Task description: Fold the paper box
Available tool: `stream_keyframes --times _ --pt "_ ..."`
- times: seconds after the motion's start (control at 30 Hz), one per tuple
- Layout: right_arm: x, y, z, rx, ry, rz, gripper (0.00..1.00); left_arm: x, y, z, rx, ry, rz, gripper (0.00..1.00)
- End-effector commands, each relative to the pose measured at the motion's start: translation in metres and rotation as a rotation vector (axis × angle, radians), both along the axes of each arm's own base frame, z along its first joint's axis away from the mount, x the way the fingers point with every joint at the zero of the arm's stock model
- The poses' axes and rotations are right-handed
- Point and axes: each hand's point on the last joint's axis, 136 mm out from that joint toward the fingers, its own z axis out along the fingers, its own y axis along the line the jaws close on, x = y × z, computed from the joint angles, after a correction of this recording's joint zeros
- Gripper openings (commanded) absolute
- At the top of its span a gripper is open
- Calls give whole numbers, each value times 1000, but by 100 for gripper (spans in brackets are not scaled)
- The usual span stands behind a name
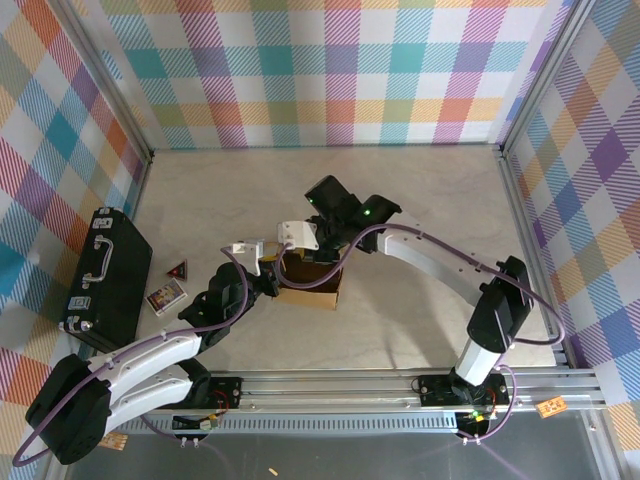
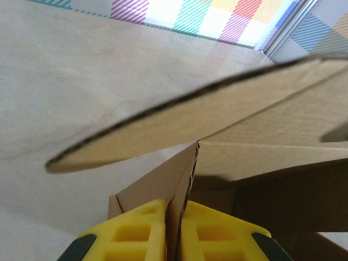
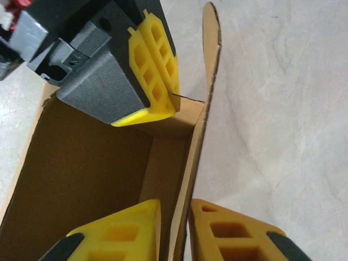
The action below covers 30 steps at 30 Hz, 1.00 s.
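Paper box [image 1: 312, 285] sits half formed between your two arms, open on top, with both grippers on its walls. Starting at the left, the black case [image 1: 105, 280] and some small cards [image 1: 165, 296] lie well out beyond the left gripper [image 2: 175, 217], clear of the work. That left gripper straddles an upright cardboard wall, its edge between the pads, and a loose flap [image 2: 179, 122] slants across just ahead of it. The brown cavity opens between the grippers. On the right, the right gripper [image 3: 176, 220] has its fingers either side of the neighbouring wall, seemingly pinching it. That wall runs straight away from the right gripper to the corner the left gripper straddles, and its rounded tab [image 3: 211, 49] stands beyond. I judge your left arm the nearer one for folding that tab inward.
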Motion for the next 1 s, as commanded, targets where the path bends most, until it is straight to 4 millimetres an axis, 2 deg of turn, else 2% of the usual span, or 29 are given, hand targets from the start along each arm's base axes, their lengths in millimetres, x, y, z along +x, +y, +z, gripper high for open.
stream_keyframes --times 0.0,0.07,0.23,0.3,0.47,0.6,0.77,0.87,0.97 --pt "1 1 3 -8 28 14 11 -2 -6 6 -7 7 -21 13" --pt "5 -1 -1 -24 36 0 0 -1 -6 6 -6 10 -21 14" --pt "16 -6 -12 -52 60 -36 0 -1 -8 13 -4 4 -30 22" --pt "16 -6 -14 -49 76 -40 0 0 -7 16 0 0 -24 29" --pt "23 -9 -22 -53 119 -55 0 -2 -2 41 -1 -37 -11 46" --pt "27 -10 -30 -54 155 -61 0 -6 15 65 -1 -72 46 56" --pt "35 -12 -38 -38 209 -84 0 -18 37 77 -13 -74 113 55" --pt "38 -13 -45 -49 246 -87 0 -26 32 70 -24 -40 64 52" --pt "39 -13 -50 -50 280 -94 0 -34 12 53 -37 12 -52 45"
